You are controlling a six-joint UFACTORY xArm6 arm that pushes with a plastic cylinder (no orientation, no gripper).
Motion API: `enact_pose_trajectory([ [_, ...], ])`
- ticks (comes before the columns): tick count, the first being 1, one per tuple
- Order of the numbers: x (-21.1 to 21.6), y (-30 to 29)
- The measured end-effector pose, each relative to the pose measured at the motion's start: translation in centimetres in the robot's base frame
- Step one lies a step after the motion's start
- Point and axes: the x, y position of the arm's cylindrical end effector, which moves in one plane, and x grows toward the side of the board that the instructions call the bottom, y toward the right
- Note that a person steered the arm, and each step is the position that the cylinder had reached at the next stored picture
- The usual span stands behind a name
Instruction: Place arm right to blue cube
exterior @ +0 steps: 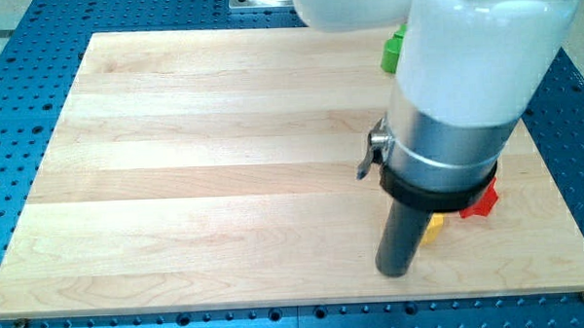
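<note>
my tip [394, 270] rests on the wooden board [204, 157] in the lower right of the frame, at the end of a dark rod that hangs from the arm's big white and silver body [465, 90]. the tool is only a plain rod: it has no jaws to open or close, and it has hold of nothing.

just to the right of the rod, a yellow block [432, 227] peeks out; its shape is mostly covered, and whether it touches the rod cannot be told. further to the right and a little higher, a red block [481, 202] shows from under the arm's black collar, with pointed edges like a star, though only part of it is seen. near the top of the frame, a green block [393, 51] sits at the left edge of the arm's white body, half hidden, its shape unclear.

the blue cube is nowhere to be seen in this view; the arm's body covers a large part of the board's right side, so i cannot tell where the cube lies or how my tip stands to it.

around the board runs a blue perforated table [18, 115].
</note>
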Motion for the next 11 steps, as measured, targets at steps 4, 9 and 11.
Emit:
enact_pose_trajectory([
  [4,2.7,1.4],
  [9,-21.7,21.5],
  [11,-29.1,17.4],
])
